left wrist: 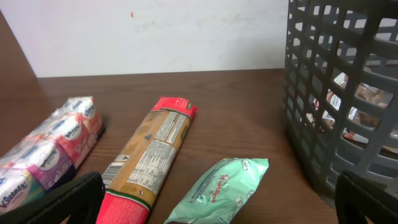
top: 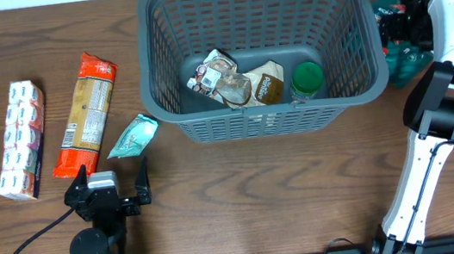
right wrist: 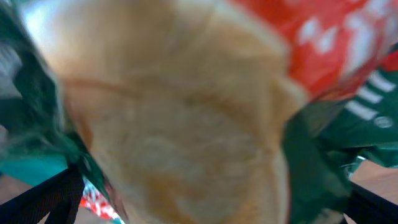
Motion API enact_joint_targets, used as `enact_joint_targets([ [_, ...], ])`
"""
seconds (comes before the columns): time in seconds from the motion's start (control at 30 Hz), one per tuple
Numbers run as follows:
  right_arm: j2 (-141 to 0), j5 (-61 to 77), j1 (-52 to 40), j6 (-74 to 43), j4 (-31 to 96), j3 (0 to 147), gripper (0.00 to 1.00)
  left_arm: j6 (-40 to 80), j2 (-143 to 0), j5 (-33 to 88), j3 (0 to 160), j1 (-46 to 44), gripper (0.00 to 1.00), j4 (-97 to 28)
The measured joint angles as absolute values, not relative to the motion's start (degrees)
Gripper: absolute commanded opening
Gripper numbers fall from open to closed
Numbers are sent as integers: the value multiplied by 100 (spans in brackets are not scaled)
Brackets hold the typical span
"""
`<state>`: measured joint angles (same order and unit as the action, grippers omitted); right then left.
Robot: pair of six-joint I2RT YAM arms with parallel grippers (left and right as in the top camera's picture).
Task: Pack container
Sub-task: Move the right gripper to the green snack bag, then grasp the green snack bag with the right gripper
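The brown wooden counter (top: 261,192) holds a big dark-grey plastic basket (top: 265,122) at its far middle. The basket has slotted sides, round corners and a thick rim, and snack bags (top: 234,78) lie inside. The left fingers (left wrist: 68,199) are spread wide. The right fingers (right wrist: 50,199), beside the basket, stand wide around a blurry green and red bag (right wrist: 186,124).

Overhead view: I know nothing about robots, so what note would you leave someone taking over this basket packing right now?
Left gripper: open, empty, just short of the mint-green pouch.
Right gripper: jaws look spread, pressed up to a green-and-red snack bag right of the basket; no grip yet.
Done: green-lidded jar and some snack packets lie in the basket.
Left: snack bag, pouch, long orange packet, Kleenex pack.
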<state>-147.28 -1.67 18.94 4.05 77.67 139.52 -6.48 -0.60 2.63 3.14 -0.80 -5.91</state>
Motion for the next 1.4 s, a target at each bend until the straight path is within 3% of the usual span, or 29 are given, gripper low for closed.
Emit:
enact_joint_targets([
  [0.57,-14776,43,1894,84,9124,13952,99,-646,-60,263,314,-80,99,-591],
  [0.77,-14656,49,1894,62,8820,13924,99,-648,-60,263,314,-80,99,-591],
  [0.97,-13605,97,1894,115,8003,13858,99,-648,-60,263,314,-80,99,-591],
  [1.17,-12376,222,1885,989,7544,13994,99,-648,-60,263,314,-80,99,-591],
  [1.4,-12514,38,1883,2357,7636,13983,99,-646,-60,263,314,-80,99,-591],
])
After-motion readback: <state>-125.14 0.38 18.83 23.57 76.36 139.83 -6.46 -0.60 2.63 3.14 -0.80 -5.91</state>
